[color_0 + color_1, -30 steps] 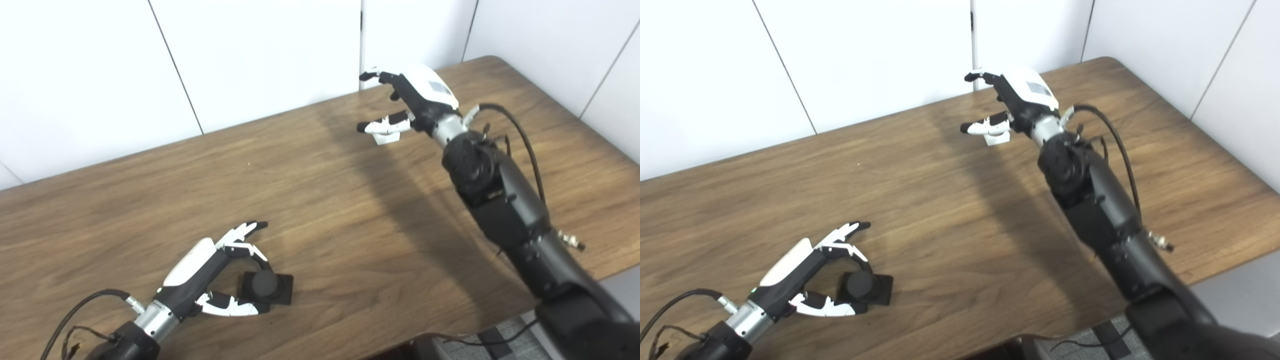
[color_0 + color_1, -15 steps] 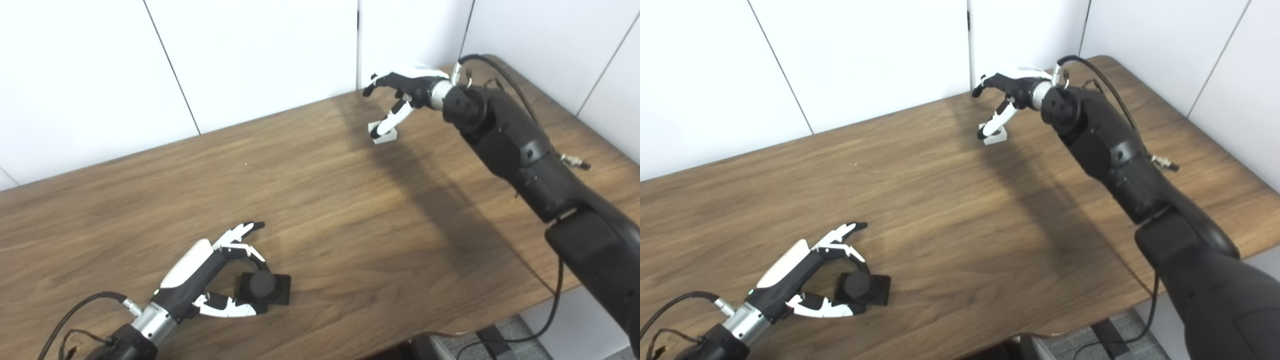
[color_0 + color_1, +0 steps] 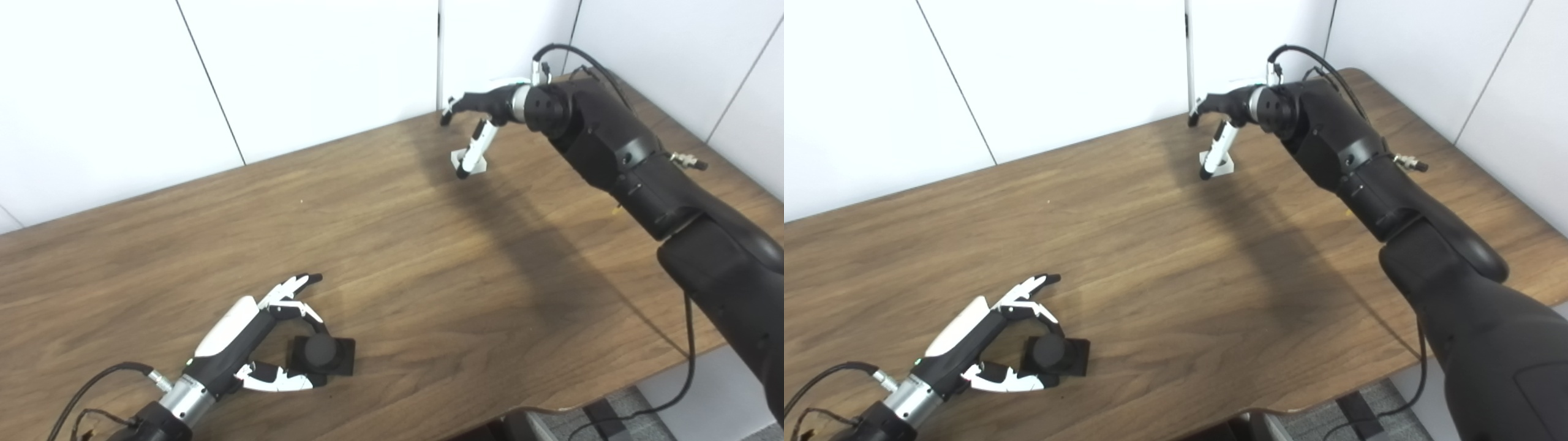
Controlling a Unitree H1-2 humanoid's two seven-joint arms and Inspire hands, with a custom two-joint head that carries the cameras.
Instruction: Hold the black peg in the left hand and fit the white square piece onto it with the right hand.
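A: Where's the black peg [image 3: 321,354]?
B: Near left of the wooden table [image 3: 392,245], standing on its square base. The left hand [image 3: 257,343] cups it, fingers apart around it (contact unclear).
A: And the white square piece [image 3: 469,162]?
B: Far right, on the table. The right hand [image 3: 481,113] hangs over it, fingers spread, thumb reaching down across its front.

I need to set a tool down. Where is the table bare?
Bare: the wide wooden table between the black peg on its square base and the white square piece. Crowded: around the left hand and the right hand.
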